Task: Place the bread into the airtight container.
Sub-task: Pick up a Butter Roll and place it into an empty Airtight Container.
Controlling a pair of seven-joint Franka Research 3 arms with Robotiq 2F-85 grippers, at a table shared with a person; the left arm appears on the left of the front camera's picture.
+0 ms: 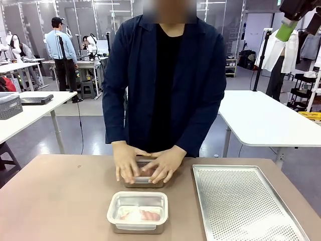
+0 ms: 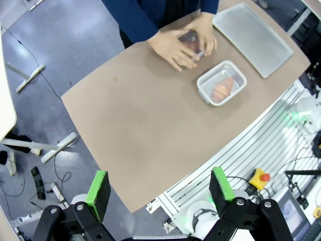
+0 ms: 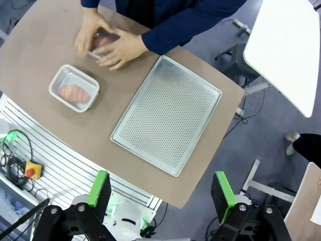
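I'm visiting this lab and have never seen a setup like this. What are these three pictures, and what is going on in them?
They show one moment from three cameras. The front view looks across a brown table at a person. The other two look down from cameras on the robot's wrists, raised high above the table. The green-tipped prongs at the bottom are the fingers of the left gripper and the right gripper; both are open and hold nothing. On the table lie a perforated metal tray and an open container with bread inside. The person's hands press on a second, closed container.
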